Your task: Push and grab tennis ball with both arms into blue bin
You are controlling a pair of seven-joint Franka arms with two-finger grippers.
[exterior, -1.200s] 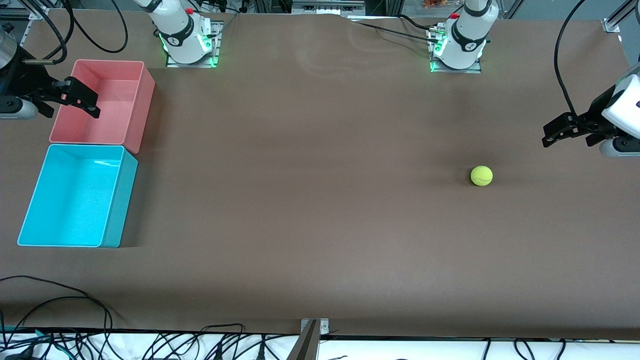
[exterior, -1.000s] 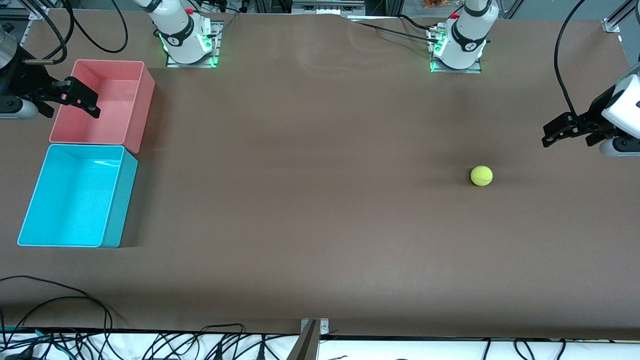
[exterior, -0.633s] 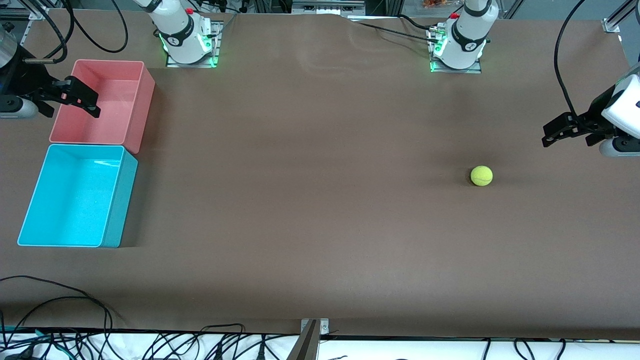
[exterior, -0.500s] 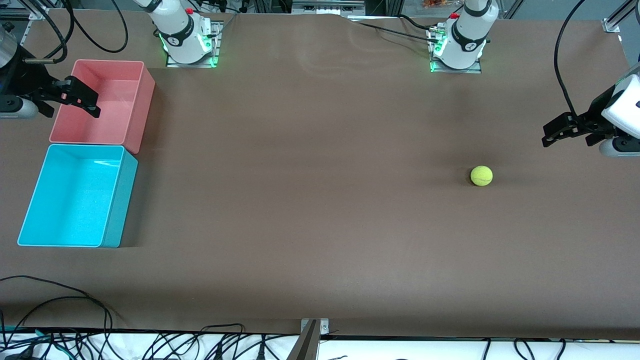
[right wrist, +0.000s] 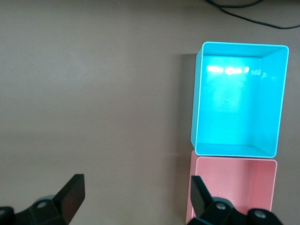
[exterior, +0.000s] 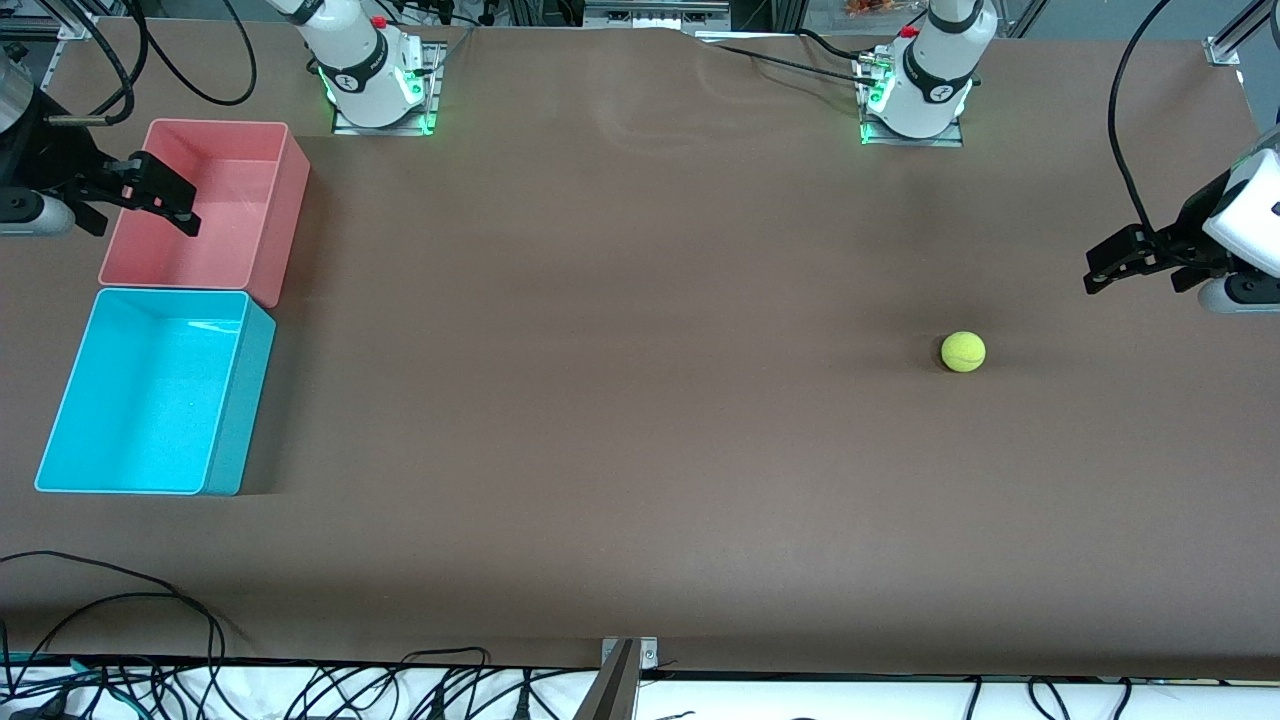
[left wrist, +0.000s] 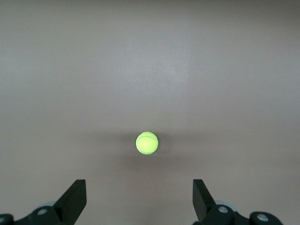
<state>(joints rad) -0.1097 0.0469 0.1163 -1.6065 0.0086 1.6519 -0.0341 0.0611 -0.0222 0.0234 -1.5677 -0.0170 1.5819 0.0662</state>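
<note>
The ball (exterior: 963,352) sits alone on the brown desk (exterior: 640,400), toward the left arm's end. It is small, round and fuzzy, yellow-green with a thin curved line on it. The blue bin (exterior: 150,390) is well apart from it, at the right arm's end of the desk. The bin is a smooth, shiny plastic box with straight walls and a pale rim, and it has nothing in it. A pink bin (exterior: 205,205) of the same shape touches it, farther from the front camera.

The left pincer (exterior: 1110,265) hangs in the air near the ball, over the desk's end. Its two fingers are spread wide apart and hold nothing. The right pincer (exterior: 160,195) hangs over the edge of the pink bin. Its fingers are spread apart too, and it holds nothing. This arm looks like it is waiting.

Nothing has touched the ball yet, so the job looks like it is just at the start.

What could go wrong? The ball is round and the desk is flat and smooth, so a push that is too hard, or off to one side, could send it rolling off the edge. It could also roll into the pink bin's side, since the two bins sit so close. A fuzzy ball may also slip out if the fingers pinch it off-center.
</note>
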